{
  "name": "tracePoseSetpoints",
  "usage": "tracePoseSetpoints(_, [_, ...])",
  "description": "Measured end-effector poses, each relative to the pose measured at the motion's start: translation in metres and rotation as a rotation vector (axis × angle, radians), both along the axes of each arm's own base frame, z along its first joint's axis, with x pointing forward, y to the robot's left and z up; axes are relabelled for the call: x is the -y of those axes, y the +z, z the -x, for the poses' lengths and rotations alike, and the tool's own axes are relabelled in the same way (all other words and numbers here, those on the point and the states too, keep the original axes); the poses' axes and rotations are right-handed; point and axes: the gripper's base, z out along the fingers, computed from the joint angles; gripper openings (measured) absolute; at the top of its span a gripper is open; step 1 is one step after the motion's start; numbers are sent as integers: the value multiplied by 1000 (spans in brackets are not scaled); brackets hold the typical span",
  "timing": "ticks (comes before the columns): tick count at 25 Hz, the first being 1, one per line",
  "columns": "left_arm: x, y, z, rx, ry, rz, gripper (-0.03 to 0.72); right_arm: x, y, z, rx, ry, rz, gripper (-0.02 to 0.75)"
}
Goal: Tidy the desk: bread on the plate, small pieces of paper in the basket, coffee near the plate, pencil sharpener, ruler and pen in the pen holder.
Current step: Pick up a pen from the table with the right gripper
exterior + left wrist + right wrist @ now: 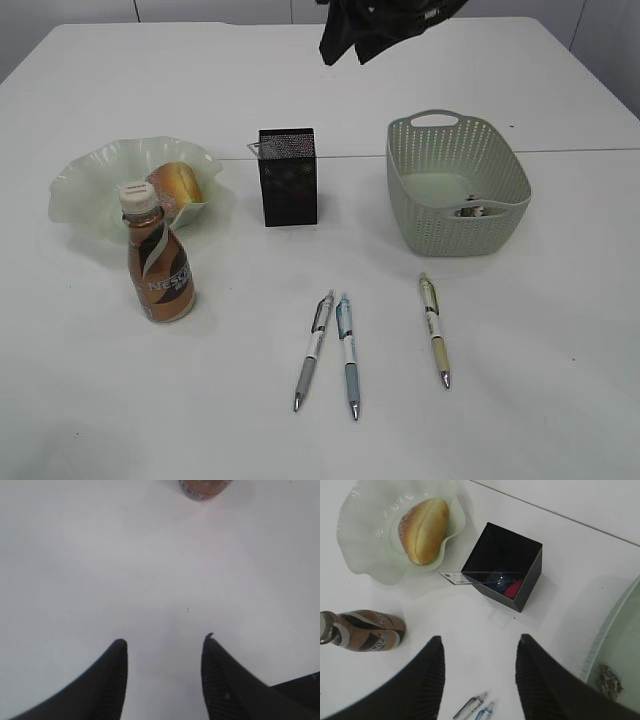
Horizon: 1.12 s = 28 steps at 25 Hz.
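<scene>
Pens, three, retractable: grey-grip (313, 351) and blue-grip (347, 355) side by side, yellow-grip (433, 329) apart, all on white worktop (560, 330) in front of black mesh pen holder (288, 177). Brown coffee bottle (157, 266), label partly legible "NES". Left tool (165, 645), right tool (479, 645): jaws parted, empty, touching nothing. Open worktop around pens.

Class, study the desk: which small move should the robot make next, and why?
Probably lower the right hand, open and empty, onto the nearest pen. The bread is on the plate, the coffee beside it, paper in the basket, the ruler in the pen holder; three pens remain out.
</scene>
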Motion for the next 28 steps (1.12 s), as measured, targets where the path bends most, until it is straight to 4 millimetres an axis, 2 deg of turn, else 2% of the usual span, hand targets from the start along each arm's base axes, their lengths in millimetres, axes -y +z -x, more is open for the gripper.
tracePoseSetpoints(5, [0, 0, 1, -9, 1, 5, 353, 15, 20, 24, -7, -70, 40, 345])
tracePoseSetpoints(8, [1, 0, 1, -12, 3, 17, 353, 26, 23, 43, -32, -114, 86, 345])
tracePoseSetpoints(12, [3, 0, 1, -15, 9, 40, 353, 36, 18, 66, -90, -144, 118, 345])
tracePoseSetpoints(15, [4, 0, 1, -16, 11, 50, 353, 44, 3, 80, -152, -163, 163, 345])
tracePoseSetpoints(21, [4, 0, 1, -17, 12, 53, 353, 55, -68, 103, -394, -244, 291, 345])
tracePoseSetpoints(24, [4, 0, 1, -17, 12, 53, 353, 52, -97, 113, -452, -284, 305, 345])
tracePoseSetpoints(28, [4, 0, 1, -17, 12, 54, 353, 45, -113, 115, -425, -332, 284, 345])
